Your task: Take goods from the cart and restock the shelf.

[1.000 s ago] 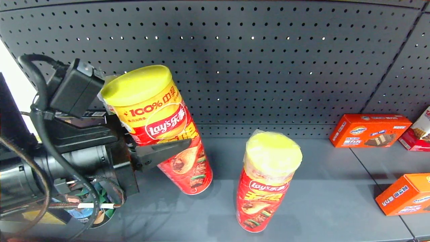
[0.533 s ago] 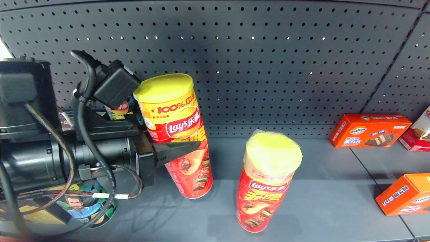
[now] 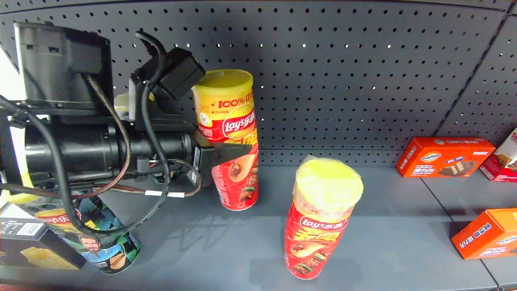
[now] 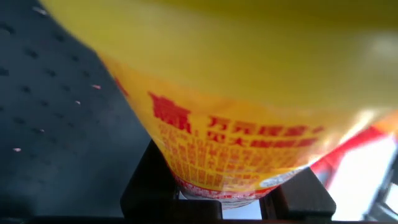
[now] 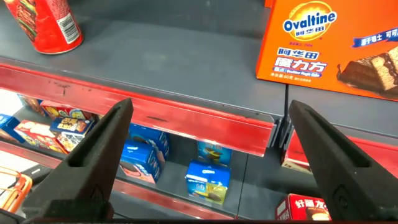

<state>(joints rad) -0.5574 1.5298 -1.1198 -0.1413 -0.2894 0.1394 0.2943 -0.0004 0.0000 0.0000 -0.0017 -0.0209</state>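
Note:
My left gripper [image 3: 234,150] is shut on a red and yellow chip can [image 3: 228,121], holding it upright close to the pegboard back wall, with its base at the grey shelf [image 3: 387,242]. In the left wrist view this can [image 4: 249,112] sits between the two black fingers [image 4: 149,193]. A second matching can [image 3: 321,218] stands farther forward and to the right. My right gripper [image 5: 217,168] is open with nothing in it, in front of the shelf's red front rail [image 5: 186,112].
A dark blue-green can [image 3: 111,248] and a black box [image 3: 24,242] sit at the shelf's front left. Orange boxes [image 3: 442,155] [image 3: 484,232] lie on the right; one [image 5: 329,46] is near my right gripper. Blue and red boxes [image 5: 208,180] stand on the shelf below.
My left arm carried the held can rightward and back toward the pegboard, and turned it from tilted to upright. The second can and the boxes stayed put.

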